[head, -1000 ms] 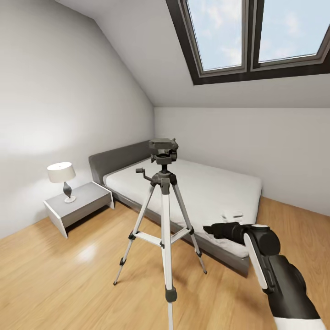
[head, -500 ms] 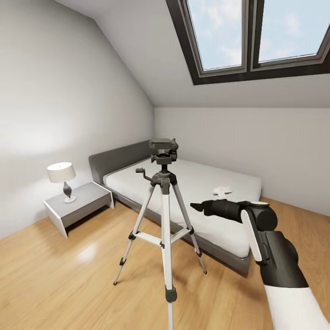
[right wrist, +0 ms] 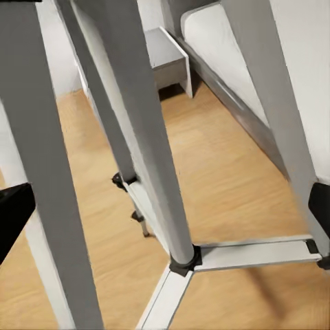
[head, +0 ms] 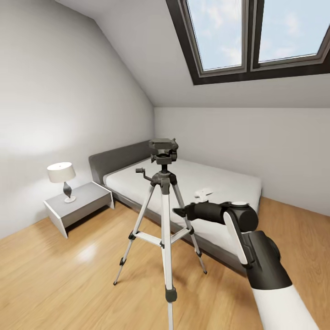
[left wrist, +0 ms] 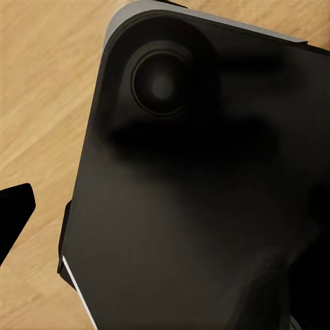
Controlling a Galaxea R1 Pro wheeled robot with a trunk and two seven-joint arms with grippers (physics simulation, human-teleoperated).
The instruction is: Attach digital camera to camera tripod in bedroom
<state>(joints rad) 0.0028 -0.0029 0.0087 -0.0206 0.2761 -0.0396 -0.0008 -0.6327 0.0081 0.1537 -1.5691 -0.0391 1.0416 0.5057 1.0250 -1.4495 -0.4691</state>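
The camera tripod stands upright on the light wood floor of the bedroom, its long axis vertical and its three silver legs splayed out from a black collar. The black head on top sits level, with the crank handle sticking out to the side away from the right gripper. No brand name, label or other writing can be read on the tripod or the arm.

The right arm reaches forward with its gripper at about mid-leg height, just beside the tripod's nearest leg on the bed side; whether they touch cannot be told. From the right wrist view the silver legs and the leg braces loom close ahead of the gripper, with only dark finger edges at the frame borders, so whether the fingers are spread or pressed together cannot be told.

Beyond the gripper lies the low grey bed, with a small white part of the arm showing against the mattress just above the wrist. Past the tripod, well apart from the gripper, a grey nightstand carries a white-shaded lamp. Dark-framed skylights cut the sloped ceiling overhead.

The left wrist view shows a dark rounded robot body panel over floorboards.
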